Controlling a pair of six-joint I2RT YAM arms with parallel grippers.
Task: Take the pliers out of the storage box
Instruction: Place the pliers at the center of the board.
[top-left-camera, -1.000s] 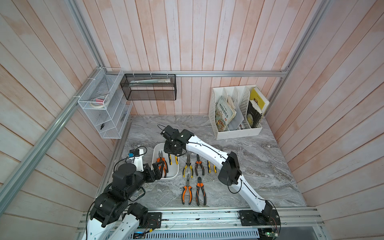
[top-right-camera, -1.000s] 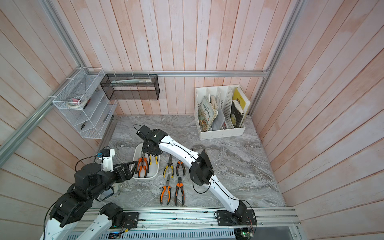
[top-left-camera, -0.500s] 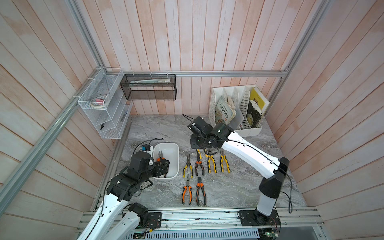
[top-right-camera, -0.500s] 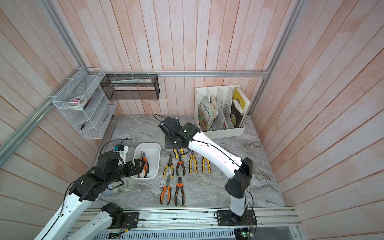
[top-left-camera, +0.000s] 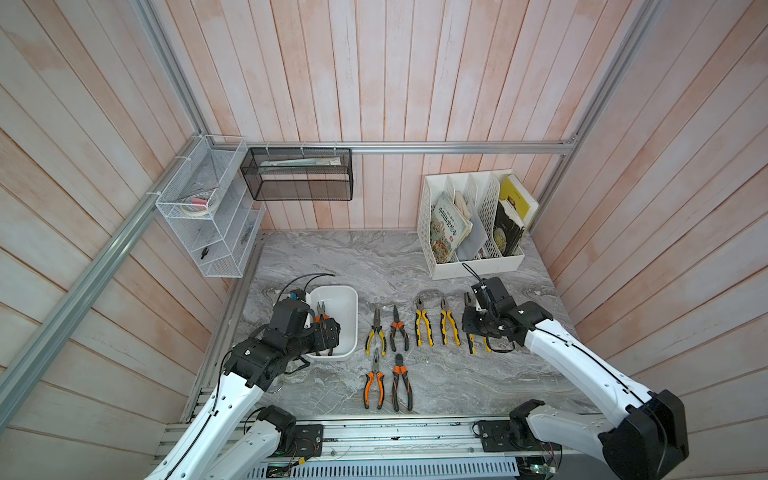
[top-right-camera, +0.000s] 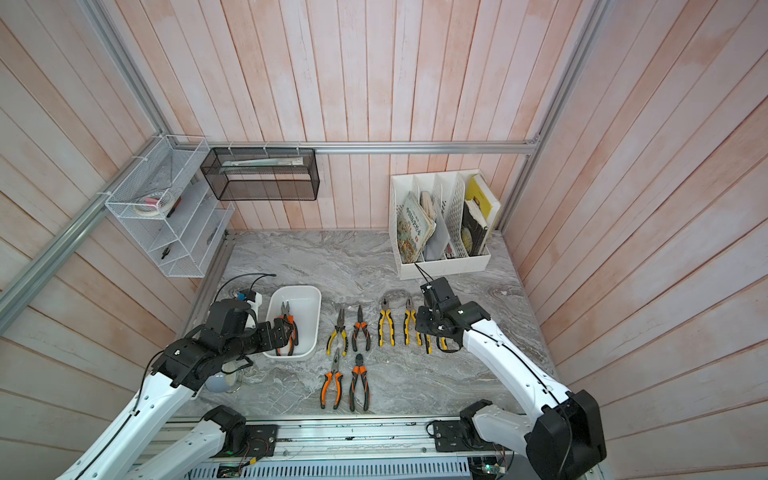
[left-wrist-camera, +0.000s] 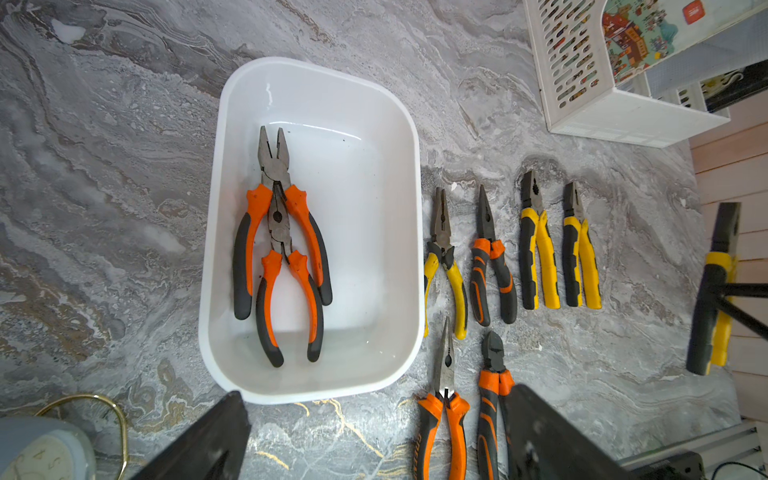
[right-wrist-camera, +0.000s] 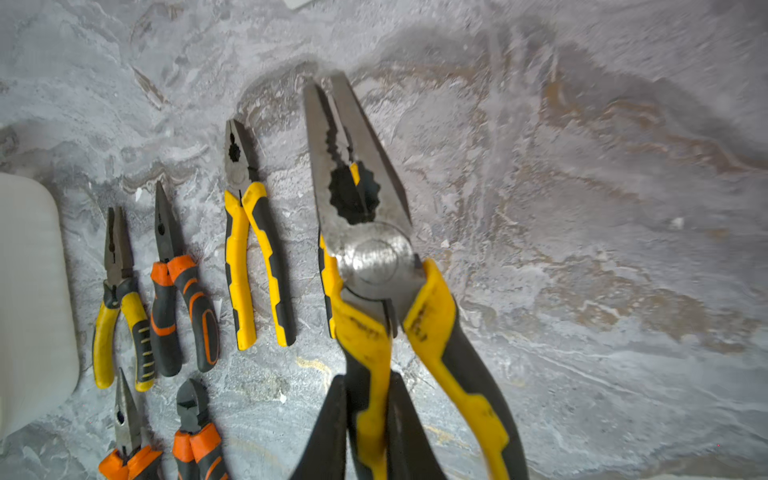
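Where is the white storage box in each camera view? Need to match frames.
Top view: storage box sits low, left of centre, partly covered.
Top view: storage box is in nearly the same place, more of its inside showing.
Left wrist: storage box fills mid-frame, whole, with two orange-handled pliers inside.
Right wrist: storage box is only a blurred white corner at the frame edge.
Shared landmark: yellow-handled long-nose pliers lying right beside it, in all four views.

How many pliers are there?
9 pliers: two overlapping in the storage box; four in a row on the table beside it; two orange-handled nearer the robot; one yellow-handled in the right gripper.
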